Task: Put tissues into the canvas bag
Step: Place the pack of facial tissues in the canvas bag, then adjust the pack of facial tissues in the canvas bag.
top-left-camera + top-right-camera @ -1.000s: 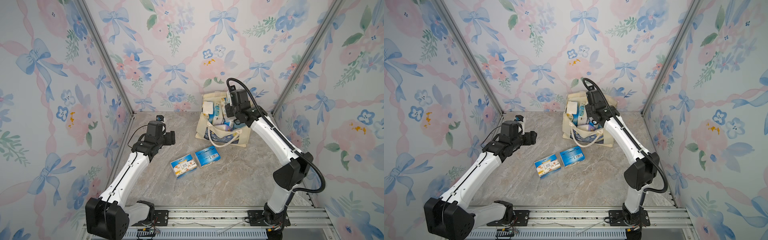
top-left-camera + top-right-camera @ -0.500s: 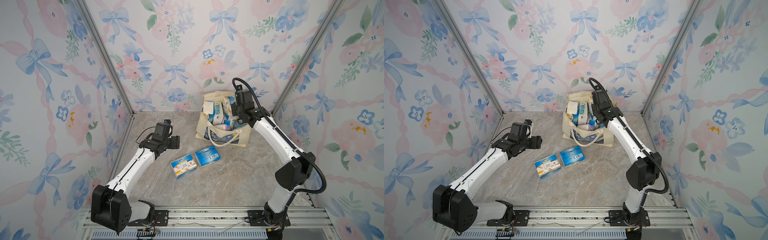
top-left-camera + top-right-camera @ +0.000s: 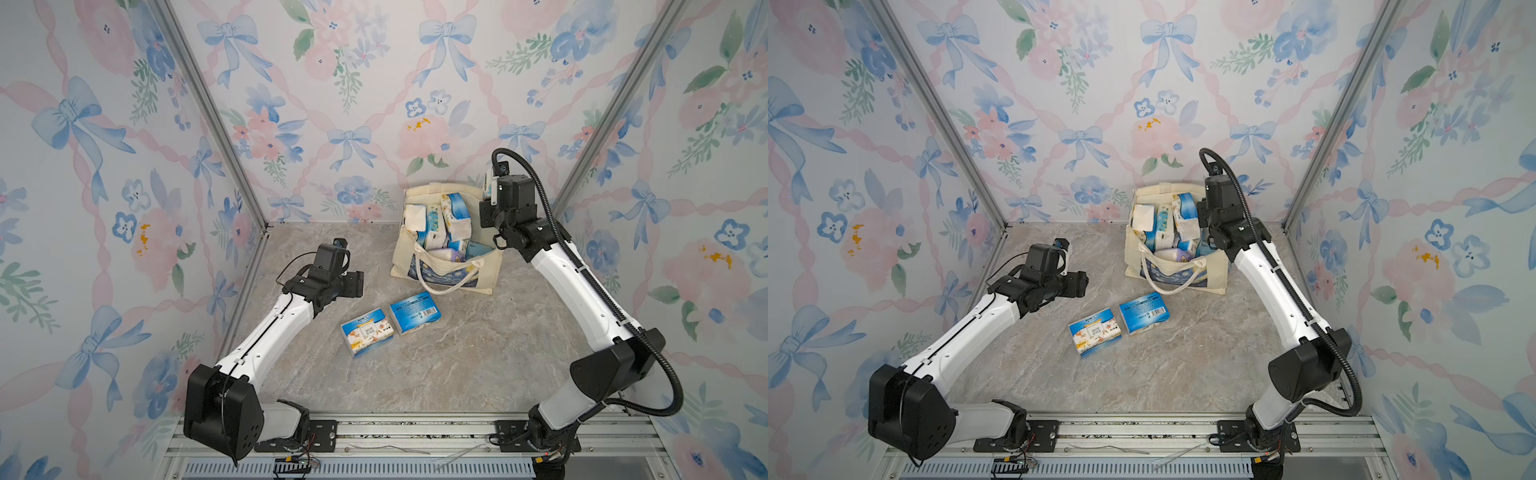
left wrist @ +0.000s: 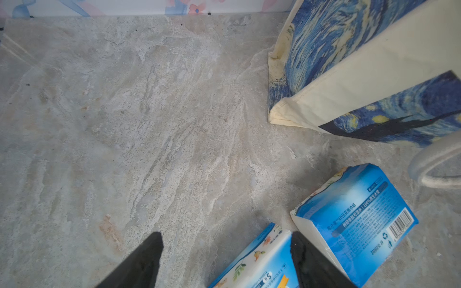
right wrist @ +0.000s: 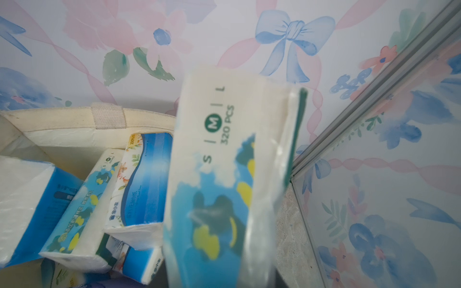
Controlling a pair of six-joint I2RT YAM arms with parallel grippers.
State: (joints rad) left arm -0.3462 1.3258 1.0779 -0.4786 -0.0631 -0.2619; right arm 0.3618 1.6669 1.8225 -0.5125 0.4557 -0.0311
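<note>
Right now my right claw (image 3: 489, 192) is clamped on a pack (image 5: 224, 174), raised just above the far right corner of the bag (image 3: 484, 274). The pack's long axis runs straight out from the claw, with its size-marked face toward the wrist camera. There it is blurred and its near end is cut off. In both top views the wrist hides nearly all of it, fingers included. Inside the bag the stowed packs (image 3: 436, 226) stand mostly on end, white ends up, leaning on one another, with a lavender one (image 3: 456, 256) low and half buried. A floral pack (image 3: 368, 331) and a barcode pack (image 3: 414, 311) lie flat on the table (image 3: 415, 374) in front of the bag, just beside each other, long axes parallel and slanting from near left to far right. My left claw (image 4: 225, 235) hangs wide open and empty over bare table left of them. In its wrist view the frame edge and one finger (image 4: 311, 261) cut off the floral pack. The table is grey-beige marbled stone, the walls (image 3: 353, 83) are papered with pink flowers and blue bows, and an aluminium rail (image 3: 415, 428) runs along the front.
</note>
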